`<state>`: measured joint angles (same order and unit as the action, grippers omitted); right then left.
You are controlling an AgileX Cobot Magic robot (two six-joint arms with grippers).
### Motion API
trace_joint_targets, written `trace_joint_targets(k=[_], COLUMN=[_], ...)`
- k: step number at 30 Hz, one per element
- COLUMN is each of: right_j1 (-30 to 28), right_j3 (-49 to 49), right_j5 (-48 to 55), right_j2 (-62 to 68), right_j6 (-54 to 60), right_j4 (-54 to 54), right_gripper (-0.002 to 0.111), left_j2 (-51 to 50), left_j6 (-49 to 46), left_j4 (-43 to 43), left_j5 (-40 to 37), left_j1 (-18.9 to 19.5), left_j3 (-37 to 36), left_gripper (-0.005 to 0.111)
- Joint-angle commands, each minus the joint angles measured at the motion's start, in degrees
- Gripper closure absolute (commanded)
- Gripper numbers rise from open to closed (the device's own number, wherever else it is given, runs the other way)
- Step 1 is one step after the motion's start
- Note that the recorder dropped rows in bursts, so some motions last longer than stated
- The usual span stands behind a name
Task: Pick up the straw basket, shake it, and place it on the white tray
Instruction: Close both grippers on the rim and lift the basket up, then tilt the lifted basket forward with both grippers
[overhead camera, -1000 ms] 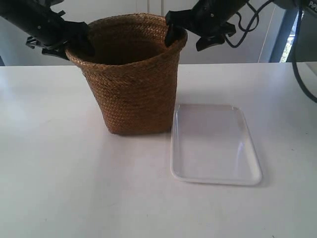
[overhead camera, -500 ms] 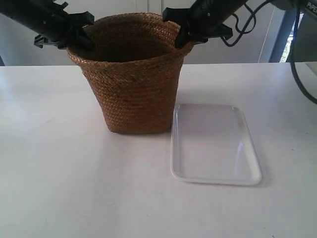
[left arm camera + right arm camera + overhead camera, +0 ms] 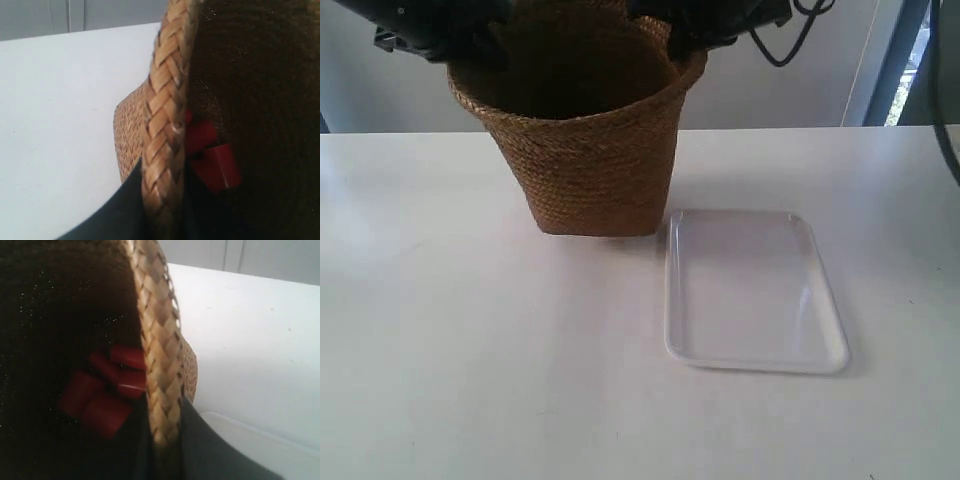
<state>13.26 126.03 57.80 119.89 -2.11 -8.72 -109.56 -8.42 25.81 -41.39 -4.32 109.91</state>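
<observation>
straw basket being held by its rim over the desk, just beside the white tray

a few small red blocks are lying on the basket's dark floor, while the tray is holding nothing. the basket is standing roughly upright, mouth up and tipping a little toward the exterior camera, its base seeming to hang just clear of the desk over a soft shadow. the left jaws are pinching the braided rim, one dark finger sitting outside the wall. the right jaws are pinching the opposite rim the same way, outer finger showing. the tray is lying flat next to the base.
</observation>
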Motion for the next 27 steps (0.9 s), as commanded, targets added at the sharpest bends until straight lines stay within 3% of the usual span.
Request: trace_joint_targets(k=[1, 9, 18, 27], right_j1=[0.8, 1.2, 6.2, 9.8], right_j3=[-5.2, -24.7, -48.9, -59.1], right_j5=[-1.8, -13.4, -25.7, -30.1], right_j2=[-5.2, -19.5, -33.7, -41.6], right_j6=[0.4, -0.7, -2.1, -2.7], right_j4=[0.6, -0.7, 1.1, 3.2], right_gripper=[0.108, 0.108, 0.108, 0.108], left_j2=[8.5, 18.1, 31.6, 43.0], left_j6=[-0.1, -0.5, 0.1, 0.8], left_j4=[-0.5, -0.4, -0.4, -0.2], left_j5=[4.6, 8.1, 18.7, 22.4], left_j1=[-2.4, -2.8, -9.3, -9.7], left_j3=[-6.7, -18.1, -35.9, -48.0], left_gripper=[0.107, 0.107, 0.107, 0.107])
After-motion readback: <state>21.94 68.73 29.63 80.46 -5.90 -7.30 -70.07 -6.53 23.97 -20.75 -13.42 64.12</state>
